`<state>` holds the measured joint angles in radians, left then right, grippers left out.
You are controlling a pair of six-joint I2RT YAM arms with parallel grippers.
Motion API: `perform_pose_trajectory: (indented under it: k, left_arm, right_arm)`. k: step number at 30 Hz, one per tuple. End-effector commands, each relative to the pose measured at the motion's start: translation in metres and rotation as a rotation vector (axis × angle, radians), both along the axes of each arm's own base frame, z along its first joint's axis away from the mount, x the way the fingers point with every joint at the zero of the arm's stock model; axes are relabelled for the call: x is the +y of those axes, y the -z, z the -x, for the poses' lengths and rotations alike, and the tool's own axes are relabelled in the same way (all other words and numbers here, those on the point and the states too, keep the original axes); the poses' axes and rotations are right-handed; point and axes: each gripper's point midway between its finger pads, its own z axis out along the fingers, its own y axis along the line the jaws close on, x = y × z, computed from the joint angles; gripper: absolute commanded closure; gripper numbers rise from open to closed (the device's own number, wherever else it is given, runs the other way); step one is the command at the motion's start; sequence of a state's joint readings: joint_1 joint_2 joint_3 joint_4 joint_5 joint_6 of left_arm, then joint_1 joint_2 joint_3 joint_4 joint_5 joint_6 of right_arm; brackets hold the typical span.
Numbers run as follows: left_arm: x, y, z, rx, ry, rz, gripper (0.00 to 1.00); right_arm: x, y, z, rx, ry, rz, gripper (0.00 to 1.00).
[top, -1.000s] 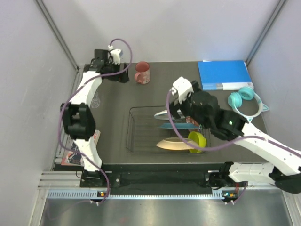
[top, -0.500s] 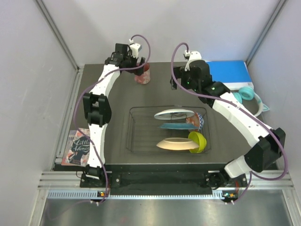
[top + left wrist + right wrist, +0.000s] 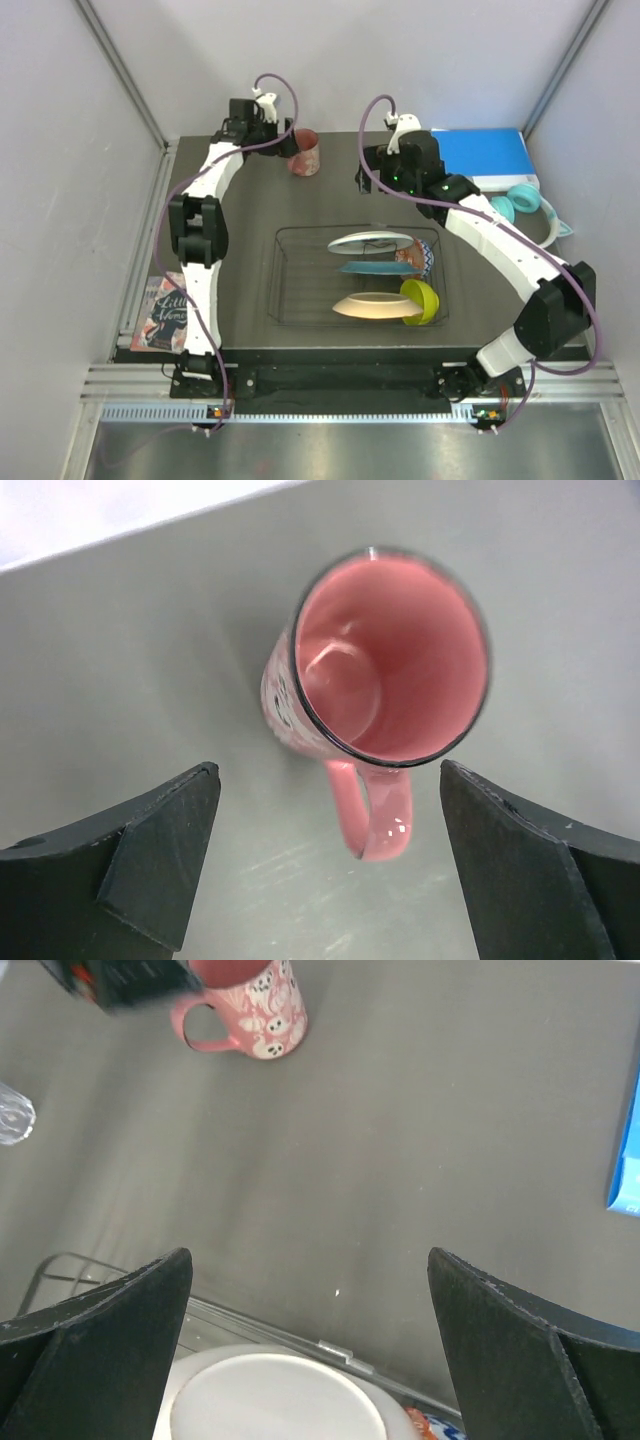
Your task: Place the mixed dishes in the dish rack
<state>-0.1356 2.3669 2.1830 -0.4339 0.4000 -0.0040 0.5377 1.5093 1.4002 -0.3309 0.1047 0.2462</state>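
Light is soft and even from overhead: the plain white walls (image 3: 400, 60) are bright, with barely any shadows on the matte dark-grey tabletop (image 3: 250, 270). The left wrist view catches a white glare spot inside the glossy pink-red ceramic mug (image 3: 385, 660). The right wrist view looks a bit hazy, and its top-left corner is smeared with blur.

We see a glossy glaze on the pink-red mug (image 3: 385, 670), its smooth inside catching bright highlights. The desk (image 3: 245, 220) looks matt dark grey, faintly scuffed. The left gripper (image 3: 327, 770) has fingers (image 3: 150, 870) of matt black plastic. The dish rack (image 3: 276, 280) is thin black wire. The white plate (image 3: 275, 1400) looks smooth and dull; the small clear glass (image 3: 14, 1115) glints. The lime-green bowl (image 3: 420, 298) has a soft sheen.
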Motion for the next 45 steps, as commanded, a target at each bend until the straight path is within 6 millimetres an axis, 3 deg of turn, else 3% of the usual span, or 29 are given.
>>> perform_pose_trajectory:
  k: [1, 5, 7, 8, 9, 10, 12, 18, 28, 33, 36, 41, 45]
  left_arm:
    - [-0.008, -0.100, 0.003, -0.143, 0.053, 0.229, 0.05]
    - [-0.005, -0.098, -0.005, -0.144, 0.030, 0.232, 0.04]
    - [-0.004, -0.086, -0.013, -0.128, 0.012, 0.233, 0.04]
    - [-0.005, -0.093, -0.017, -0.145, 0.011, 0.233, 0.04]
    - [-0.006, -0.078, -0.023, -0.128, -0.006, 0.218, 0.04]
    - [-0.007, -0.088, -0.029, -0.161, -0.008, 0.208, 0.04]
    - [-0.012, -0.067, -0.037, -0.143, -0.015, 0.175, 0.04]
    - [-0.012, -0.032, -0.051, -0.136, -0.076, 0.104, 0.05]
    - [0.010, 0.019, -0.053, -0.103, -0.165, -0.077, 0.13]
    - [0.019, 0.046, -0.052, -0.091, -0.176, -0.209, 0.55]
    - [0.017, 0.058, -0.048, -0.070, -0.156, -0.231, 0.63]
    - [0.003, 0.073, -0.033, -0.013, -0.074, -0.212, 0.68]
    - [-0.005, 0.094, -0.018, 0.049, -0.010, -0.216, 1.00]
  right_arm:
    - [0.002, 0.002, -0.008, -0.010, -0.011, -0.015, 0.00]
    - [0.003, 0.011, -0.008, 0.007, -0.017, -0.011, 0.00]
    - [0.004, 0.013, -0.007, 0.009, -0.020, -0.011, 0.00]
    - [0.003, 0.016, -0.006, 0.015, -0.019, -0.011, 0.00]
    - [0.003, 0.019, -0.006, 0.018, -0.020, -0.009, 0.00]
    - [0.003, 0.019, -0.005, 0.020, -0.017, -0.013, 0.00]
    - [0.002, 0.025, -0.004, 0.033, -0.012, -0.016, 0.00]
    - [-0.007, 0.030, 0.000, 0.026, 0.007, -0.020, 0.00]
    - [-0.026, 0.033, 0.000, 0.024, 0.037, -0.042, 0.01]
    - [-0.026, 0.034, 0.003, 0.023, 0.032, -0.054, 0.00]
    - [-0.029, 0.035, 0.002, 0.021, 0.037, -0.056, 0.00]
    - [-0.031, 0.041, 0.000, 0.032, 0.034, -0.060, 0.00]
    - [-0.031, 0.043, -0.001, 0.037, 0.035, -0.068, 0.00]
